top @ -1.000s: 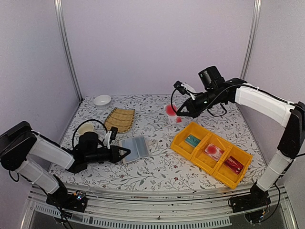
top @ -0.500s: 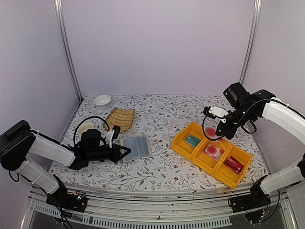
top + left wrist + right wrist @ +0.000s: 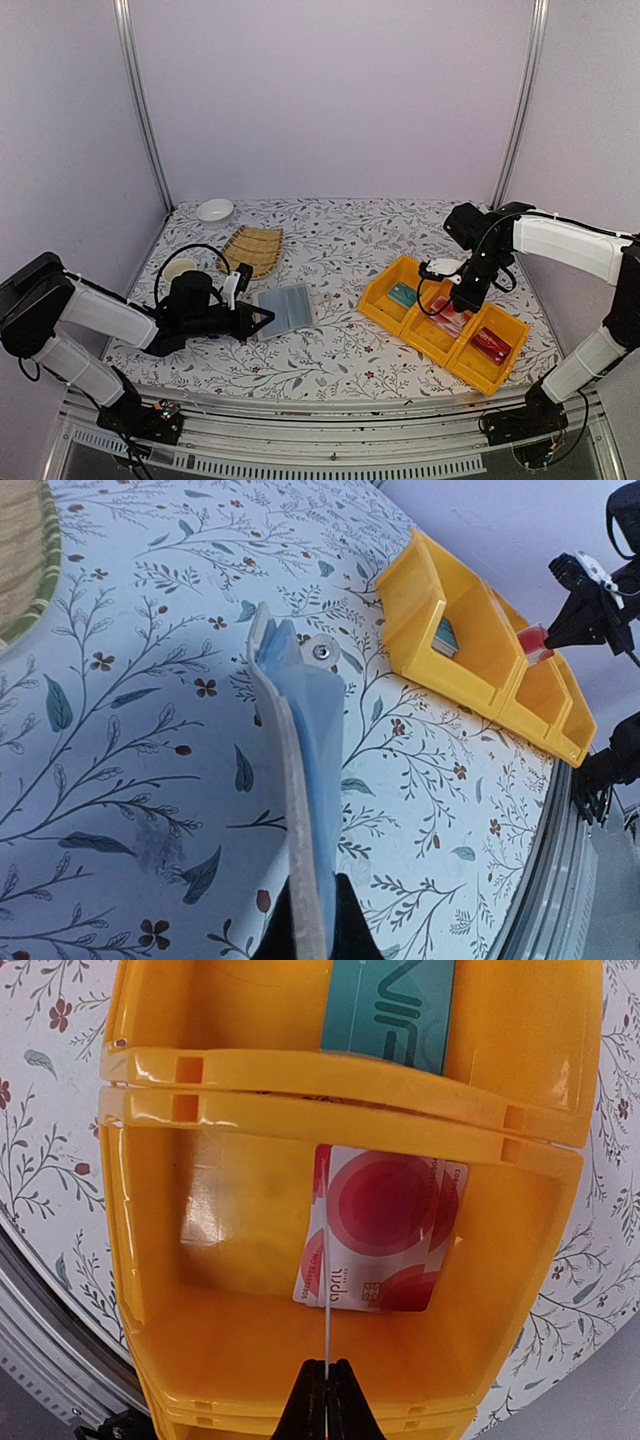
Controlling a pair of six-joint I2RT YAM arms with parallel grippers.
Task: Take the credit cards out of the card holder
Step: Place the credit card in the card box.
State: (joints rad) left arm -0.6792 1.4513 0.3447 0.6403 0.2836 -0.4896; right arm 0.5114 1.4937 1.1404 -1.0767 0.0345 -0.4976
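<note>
A second ago my right pincer [image 3: 462,300] was high above the table on the far side of the row of three joined yellow plastic trays [image 3: 385,318], carrying a thin whitish card with a red circle. Now it hangs right over the middle tray of that row, pointing down. Its jaws are pressed together on the card's edge. In the right wrist view I see the held card [image 3: 326,1335] only as a thin line rising from my fingertips, so its face is hidden from me.

Beneath it, flat on the floor of the middle tray, lies another whitish-pink rectangular card with red circles [image 3: 385,1230]. A teal rectangular card [image 3: 390,1005] lies in the neighbouring tray, the one at the left end of the row in the top view.

My left pincer [image 3: 262,320] has not shifted. It is clamped on the near edge of the small beige leather-like card holder with grey-blue lining [image 3: 283,305], well to the left of the tray row, holding it just above the flowered tablecloth.

I judge this card has arrived at its drop spot and only letting go remains. I cannot tell whether any card is left in the holder.
</note>
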